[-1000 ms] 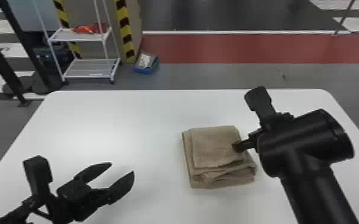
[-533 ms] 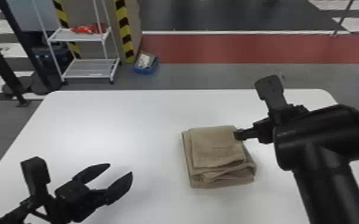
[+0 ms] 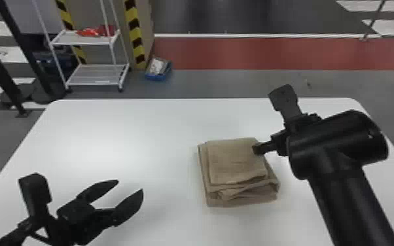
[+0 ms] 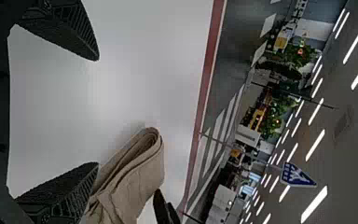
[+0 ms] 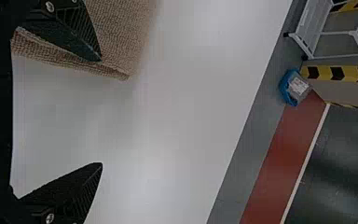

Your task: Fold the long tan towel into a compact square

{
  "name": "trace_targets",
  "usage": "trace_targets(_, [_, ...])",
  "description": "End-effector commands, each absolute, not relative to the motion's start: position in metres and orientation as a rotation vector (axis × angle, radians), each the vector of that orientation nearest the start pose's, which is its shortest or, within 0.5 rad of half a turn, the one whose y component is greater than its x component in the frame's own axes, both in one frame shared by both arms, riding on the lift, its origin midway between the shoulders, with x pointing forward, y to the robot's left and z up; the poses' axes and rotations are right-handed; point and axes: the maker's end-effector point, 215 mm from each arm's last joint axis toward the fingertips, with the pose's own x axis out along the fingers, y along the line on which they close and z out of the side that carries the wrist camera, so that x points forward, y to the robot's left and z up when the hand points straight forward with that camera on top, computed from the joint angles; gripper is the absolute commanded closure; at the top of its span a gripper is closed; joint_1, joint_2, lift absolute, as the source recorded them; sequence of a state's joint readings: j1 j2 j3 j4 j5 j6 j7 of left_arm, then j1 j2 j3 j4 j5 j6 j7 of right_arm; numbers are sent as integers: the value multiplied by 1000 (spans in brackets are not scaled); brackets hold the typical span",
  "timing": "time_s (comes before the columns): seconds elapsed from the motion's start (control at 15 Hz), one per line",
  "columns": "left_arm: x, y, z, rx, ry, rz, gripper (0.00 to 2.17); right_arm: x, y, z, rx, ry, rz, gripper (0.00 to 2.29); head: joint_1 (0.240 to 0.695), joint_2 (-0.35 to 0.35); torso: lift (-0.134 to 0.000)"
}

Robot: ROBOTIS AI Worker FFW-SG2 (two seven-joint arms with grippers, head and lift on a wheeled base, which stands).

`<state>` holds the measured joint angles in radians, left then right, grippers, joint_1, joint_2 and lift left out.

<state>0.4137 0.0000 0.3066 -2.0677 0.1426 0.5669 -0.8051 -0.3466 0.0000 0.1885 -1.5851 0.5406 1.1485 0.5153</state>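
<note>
Lying folded on the white table, the tan towel forms a compact, roughly square stack, a little toward three o'clock of the tabletop's middle. Lower layers protrude at six and nine o'clock; the edge from five to six is loose and uneven. Material appears soft, limp, light and coarsely woven. Expected handling: good grip, low slip, no fragility, but layers liable to shear if only the top flap is dragged. Recommended hold: a full-depth pinch through all layers at the five o'clock corner; for squaring, light downward pressure with fingertips.

The right gripper is at the towel's one-to-two o'clock corner, fingers spread wide, nothing clasped. One finger overlaps the cloth's margin; whether it presses cannot be confirmed.

The left gripper is at eight o'clock from the towel, well apart, fingers parted and empty.

Beyond the table, toward eleven o'clock, a blue bin sits on the floor.
</note>
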Motion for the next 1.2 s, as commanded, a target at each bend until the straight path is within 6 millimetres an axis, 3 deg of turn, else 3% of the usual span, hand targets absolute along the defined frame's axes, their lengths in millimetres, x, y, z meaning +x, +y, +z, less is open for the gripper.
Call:
trace_targets(0.0, [406, 218, -409, -260, 394, -530, 80, 591, -186, -440, -351, 850, 246, 83, 695, 32, -124])
trace_targets(0.2, [407, 218, -409, -260, 394, -529, 83, 587, -189, -446, -360, 864, 241, 83, 695, 35, -124])
trace_targets(0.33, [407, 219, -408, -259, 393, -528, 83, 582, -184, -428, -307, 823, 256, 83, 695, 34, -124])
trace_targets(0.47, [407, 221, -408, -258, 393, -523, 83, 560, -172, -412, -251, 818, 284, 83, 695, 37, -124])
trace_targets(0.67, [407, 219, -408, -258, 391, -528, 83, 519, -146, -427, -221, 881, 354, 83, 695, 59, -124])
trace_targets(0.87, [406, 222, -409, -261, 395, -523, 83, 496, -146, -440, -185, 951, 371, 83, 695, 87, -124])
trace_targets(1.13, [405, 225, -410, -270, 393, -522, 83, 481, -147, -446, -196, 976, 371, 87, 695, 99, -124])
